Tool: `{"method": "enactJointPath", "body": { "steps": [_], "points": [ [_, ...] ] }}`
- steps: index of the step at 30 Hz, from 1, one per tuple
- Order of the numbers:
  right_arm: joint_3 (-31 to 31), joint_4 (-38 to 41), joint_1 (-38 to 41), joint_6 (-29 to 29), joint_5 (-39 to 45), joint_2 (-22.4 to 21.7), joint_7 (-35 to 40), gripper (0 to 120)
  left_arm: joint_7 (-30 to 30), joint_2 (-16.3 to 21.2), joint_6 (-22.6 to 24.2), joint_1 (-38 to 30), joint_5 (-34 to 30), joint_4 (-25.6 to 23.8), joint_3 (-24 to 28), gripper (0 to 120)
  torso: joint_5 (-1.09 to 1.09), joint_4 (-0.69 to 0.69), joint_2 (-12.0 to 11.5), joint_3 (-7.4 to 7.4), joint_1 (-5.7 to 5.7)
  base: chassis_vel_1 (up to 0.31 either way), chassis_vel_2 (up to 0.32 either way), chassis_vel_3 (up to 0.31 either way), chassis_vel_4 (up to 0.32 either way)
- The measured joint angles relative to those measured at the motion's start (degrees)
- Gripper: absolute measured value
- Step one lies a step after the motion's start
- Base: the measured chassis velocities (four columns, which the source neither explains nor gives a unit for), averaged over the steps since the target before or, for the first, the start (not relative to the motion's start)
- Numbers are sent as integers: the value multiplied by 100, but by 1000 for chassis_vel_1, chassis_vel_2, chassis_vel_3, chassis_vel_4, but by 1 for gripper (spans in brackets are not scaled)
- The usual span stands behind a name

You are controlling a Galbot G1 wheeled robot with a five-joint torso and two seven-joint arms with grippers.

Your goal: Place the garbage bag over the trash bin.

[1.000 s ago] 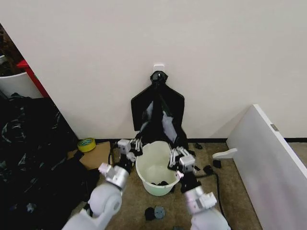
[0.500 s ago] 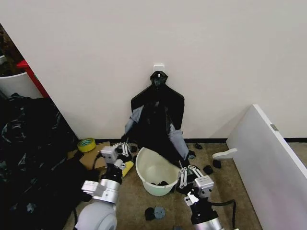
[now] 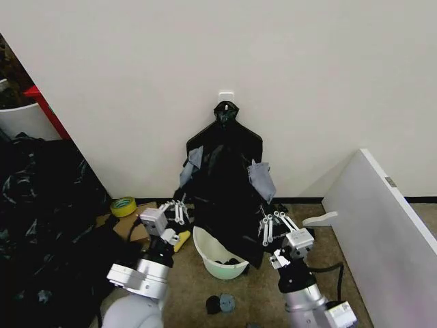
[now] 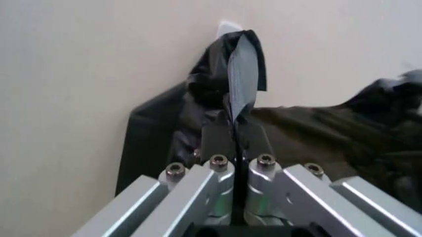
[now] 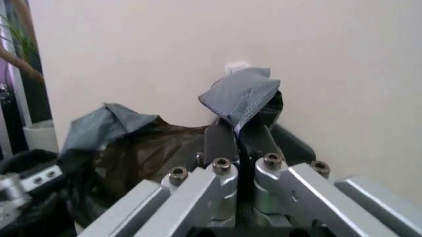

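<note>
The garbage bag [image 3: 229,201] is a glossy black sheet stretched between my two grippers, draping over the far side of the trash bin [image 3: 217,263]. The bin is a cream-white bucket on the floor, its near rim and inside still showing. My left gripper [image 3: 179,212] is left of the bin, shut on one edge of the bag [image 4: 240,69]. My right gripper [image 3: 273,227] is right of the bin, shut on the other edge [image 5: 240,96]. Grey corners of the bag stick up above both grips.
A flat black bundle [image 3: 225,116] hangs from a wall hook behind the bag. A yellow tape roll [image 3: 123,206] and cardboard [image 3: 133,224] lie at the left beside a large black plastic mass [image 3: 41,225]. A white panel [image 3: 382,232] leans at right. Small dark bits [image 3: 220,303] dot the floor.
Both grippers have drawn back from the bin's rim and apart. The bag has been pulled up and spread wide, now hiding the back part of the bin.
</note>
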Motion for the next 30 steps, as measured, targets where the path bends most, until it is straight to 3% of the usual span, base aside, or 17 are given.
{"method": "enactJointPath", "body": {
  "steps": [7,15,30],
  "points": [
    [-4,-621,304,61,145,87,-65,0,47,-72,-68,11,155,254,58,0,1,0,0,0,0,0,0,0,0],
    [96,-1374,765,285,770,194,-451,0,250,-252,-791,-95,760,1208,69,0,0,0,0,0,0,0,0,0,0],
    [176,-1658,1126,450,1305,467,-859,0,309,-247,-1127,-254,1127,1164,-137,0,0,0,0,0,0,0,0,0,0]
  ]
}}
